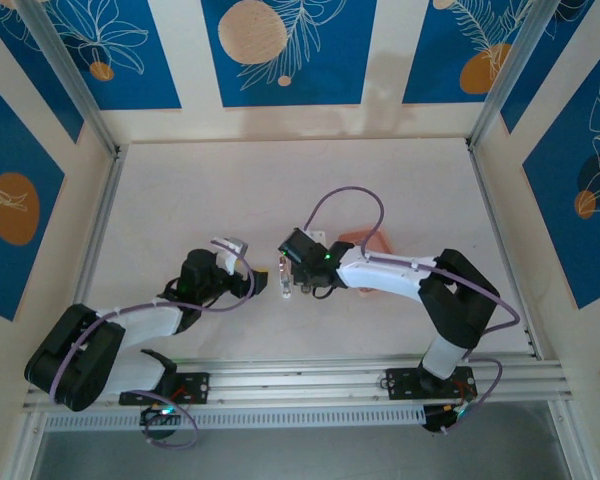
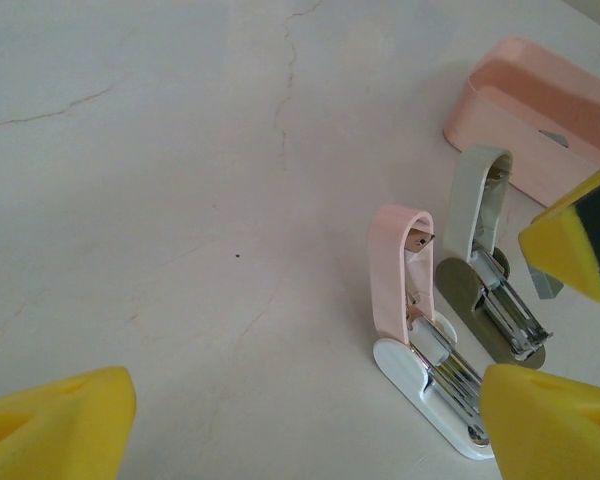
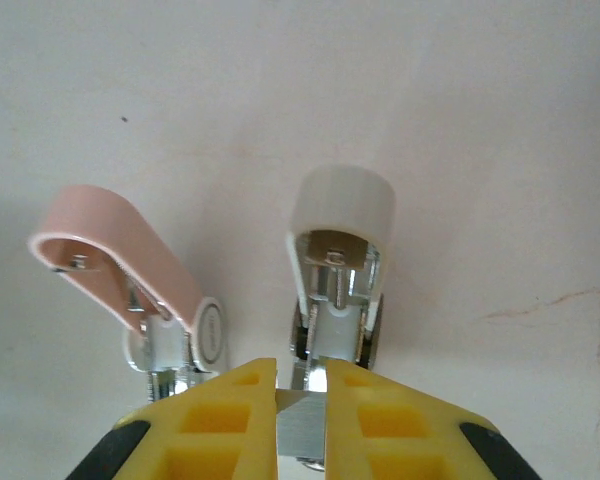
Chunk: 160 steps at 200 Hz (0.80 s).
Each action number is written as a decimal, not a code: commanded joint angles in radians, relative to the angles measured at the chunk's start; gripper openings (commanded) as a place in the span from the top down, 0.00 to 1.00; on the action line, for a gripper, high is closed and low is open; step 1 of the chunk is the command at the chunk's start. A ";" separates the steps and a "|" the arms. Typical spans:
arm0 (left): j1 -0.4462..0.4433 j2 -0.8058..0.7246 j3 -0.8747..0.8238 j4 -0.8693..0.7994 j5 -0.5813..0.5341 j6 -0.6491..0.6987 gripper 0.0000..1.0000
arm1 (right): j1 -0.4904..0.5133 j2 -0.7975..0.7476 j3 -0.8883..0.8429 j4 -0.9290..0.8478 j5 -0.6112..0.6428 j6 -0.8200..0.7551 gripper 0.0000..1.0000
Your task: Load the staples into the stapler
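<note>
The right tool (image 3: 300, 400) is pinched nearly shut on a strip of staples (image 3: 300, 432) – a small grey metal piece showing between its yellow fingertips, right at the near end of the pale stapler (image 3: 335, 260). That stapler stands with its lid swung up and its metal channel bared, so the step in hand looks like seating the strip in that channel.

To do it well, I would keep the strip's long side square with the channel and level, then bring it down slowly until it rests between the rails. Let go only once it is seated. The stapler is small and looks light, so a sideways nudge could slide or tip it. The pink stapler (image 3: 120, 245) stands just beside it, lid also up, and leaves little room on that side. The left tool (image 2: 300, 430) hangs near with its fingers wide apart and nothing between them – it could steady the pale stapler's base if it shifts.

The pink tray (image 2: 540, 110) sits just behind the staplers. The table (image 1: 230, 190) is a pale, faintly veined, smooth surface. Around it rise cream walls with blue leaf-print panels (image 1: 280, 50), and aluminium rails (image 1: 300, 380) run along the near edge
</note>
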 commanded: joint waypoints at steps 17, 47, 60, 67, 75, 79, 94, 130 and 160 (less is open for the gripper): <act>0.010 0.004 0.004 0.016 -0.002 -0.001 0.11 | 0.003 0.010 -0.003 0.007 -0.007 0.020 0.85; 0.010 -0.003 0.003 0.009 -0.007 0.003 0.11 | -0.001 0.030 -0.001 0.001 -0.013 0.023 0.85; 0.011 -0.001 0.003 0.011 -0.007 0.002 0.11 | -0.001 0.037 -0.003 -0.002 -0.015 0.029 0.85; 0.010 0.001 0.004 0.011 -0.007 0.003 0.11 | -0.002 0.038 -0.004 -0.002 -0.017 0.030 0.85; 0.009 0.002 0.004 0.012 -0.006 0.002 0.11 | -0.004 0.040 -0.006 -0.002 -0.019 0.033 0.85; 0.010 0.004 0.004 0.014 -0.005 0.003 0.11 | -0.003 0.043 -0.007 -0.002 -0.019 0.033 0.85; 0.010 0.005 0.004 0.015 -0.005 0.003 0.11 | -0.004 0.048 -0.009 -0.005 -0.022 0.038 0.85; 0.010 0.004 0.003 0.011 -0.005 0.004 0.11 | -0.005 0.056 -0.010 -0.015 -0.023 0.038 0.85; 0.010 0.003 0.003 0.006 -0.006 0.004 0.11 | -0.003 0.064 -0.006 -0.034 -0.017 0.035 0.85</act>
